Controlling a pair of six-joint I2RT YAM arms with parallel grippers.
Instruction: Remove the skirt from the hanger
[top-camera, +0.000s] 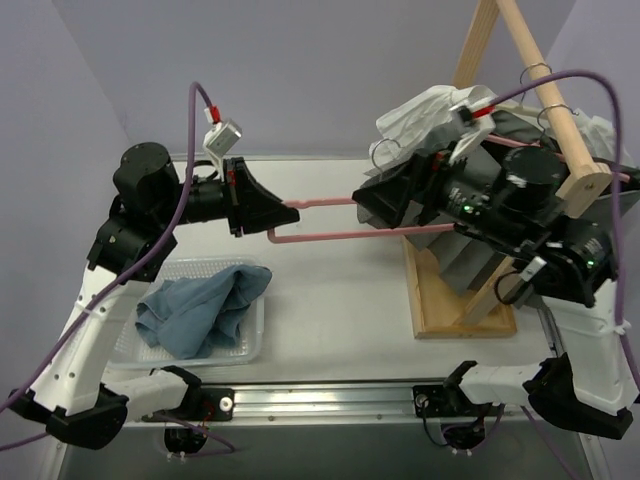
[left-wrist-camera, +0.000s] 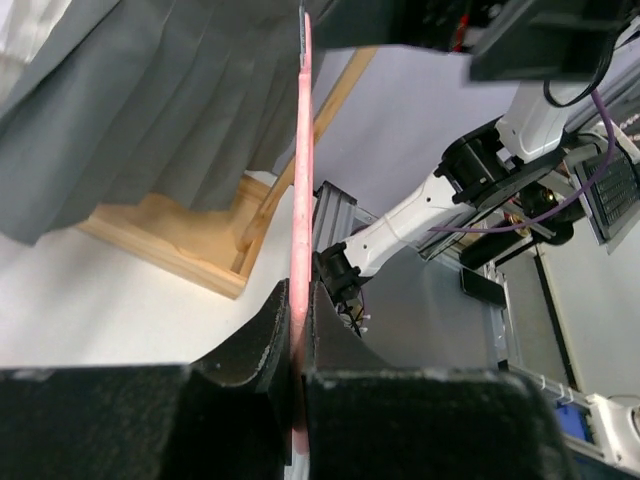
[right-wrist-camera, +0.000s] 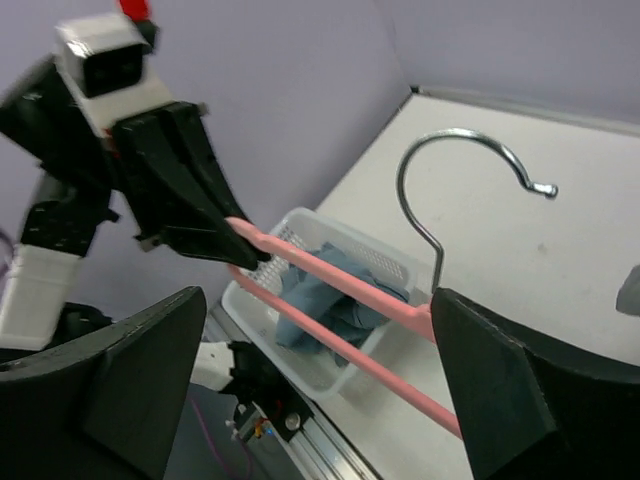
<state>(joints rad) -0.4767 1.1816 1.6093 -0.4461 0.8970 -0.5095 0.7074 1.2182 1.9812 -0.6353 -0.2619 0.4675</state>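
A pink hanger with a metal hook is held level above the table. My left gripper is shut on its left end, and the pink bar runs up from between the jaws in the left wrist view. My right gripper is wide open over the hanger's middle, and both pink bars pass behind its right finger in the right wrist view. The grey pleated skirt hangs below my right arm and also shows in the left wrist view. How it joins the hanger is hidden.
A wooden A-frame rack stands at the right with white garments and wire hooks on its rail. A white basket holding a blue cloth sits at the front left, also in the right wrist view.
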